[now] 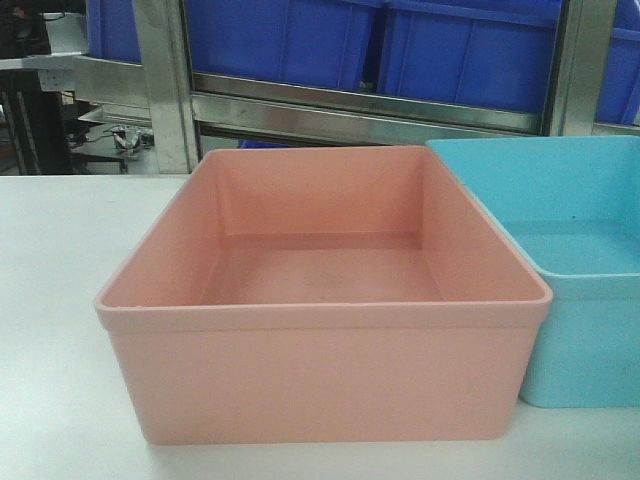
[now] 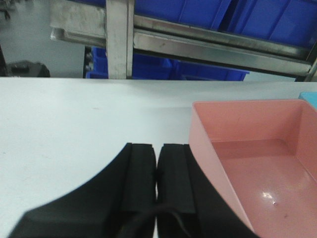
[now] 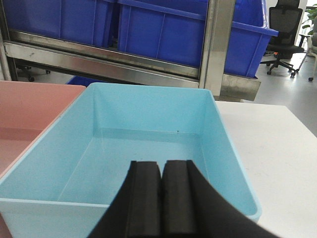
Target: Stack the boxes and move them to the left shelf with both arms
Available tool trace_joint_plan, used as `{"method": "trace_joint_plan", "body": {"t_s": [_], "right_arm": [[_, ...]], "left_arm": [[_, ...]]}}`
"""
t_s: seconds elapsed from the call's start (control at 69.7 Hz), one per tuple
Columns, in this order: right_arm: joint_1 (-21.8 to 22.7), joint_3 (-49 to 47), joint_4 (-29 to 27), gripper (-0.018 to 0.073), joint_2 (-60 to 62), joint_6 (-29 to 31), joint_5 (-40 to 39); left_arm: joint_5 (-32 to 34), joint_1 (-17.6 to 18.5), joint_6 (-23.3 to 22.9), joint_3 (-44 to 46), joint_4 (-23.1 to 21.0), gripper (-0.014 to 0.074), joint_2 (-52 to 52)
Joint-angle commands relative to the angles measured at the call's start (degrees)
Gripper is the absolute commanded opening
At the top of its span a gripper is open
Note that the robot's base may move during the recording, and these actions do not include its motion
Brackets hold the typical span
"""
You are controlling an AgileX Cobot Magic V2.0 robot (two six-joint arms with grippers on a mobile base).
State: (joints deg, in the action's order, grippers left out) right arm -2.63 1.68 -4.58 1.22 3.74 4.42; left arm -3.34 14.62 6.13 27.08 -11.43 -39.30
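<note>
2 matching boxes are set side by side on the white tabletop [image 1: 60,300]. In the front-facing view the salmon-pink box [image 1: 320,370] fills the centre of the frame and the sky-blue box [image 1: 590,340] is cut off by the right edge. Both are open-topped rectangular bins of smooth plastic, with a thickened rim around the top, rounded corners and walls that taper slightly toward the base. Both are seen to be bare inside. The blue box is placed just beside the pink one's right wall, rim close against rim; whether they touch cannot be told.

Behind the tabletop, across the top of the frame, a steel rack [image 1: 370,115] is seen, with dark blue storage bins [image 1: 460,50] carried on its brushed front rail.

In the left wrist view the left gripper [image 2: 157,148] is shown at lower centre, its black padded jaws pressed together with nothing between them. It is held over bare tabletop, just left of the pink box [image 2: 262,168], which occupies the lower right.

In the right wrist view the right gripper [image 3: 162,166] is shown at lower centre, its jaws likewise clenched on nothing, held over the near wall of the blue box [image 3: 148,114]. A strip of the pink box [image 3: 29,109] is seen at the left edge, and an office chair [image 3: 287,29] at upper right.
</note>
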Motion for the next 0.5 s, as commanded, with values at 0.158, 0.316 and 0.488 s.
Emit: {"method": "trace_joint_plan", "body": {"t_s": [0.158, 0.316, 0.488], "right_arm": [[-0.20, -0.08, 0.22, 0.0056, -0.35, 0.51, -4.79], [-0.20, -0.08, 0.22, 0.0056, -0.35, 0.51, -4.79], [-0.20, -0.08, 0.28, 0.0056, -0.35, 0.51, -4.84]], "left_arm": [[4.40, -0.16, 0.16, -0.21, 0.89, -0.0012, 10.19], [4.40, -0.16, 0.16, -0.21, 0.89, -0.0012, 12.44], [4.47, -0.16, 0.16, -0.31, 0.89, -0.0012, 12.44]]}}
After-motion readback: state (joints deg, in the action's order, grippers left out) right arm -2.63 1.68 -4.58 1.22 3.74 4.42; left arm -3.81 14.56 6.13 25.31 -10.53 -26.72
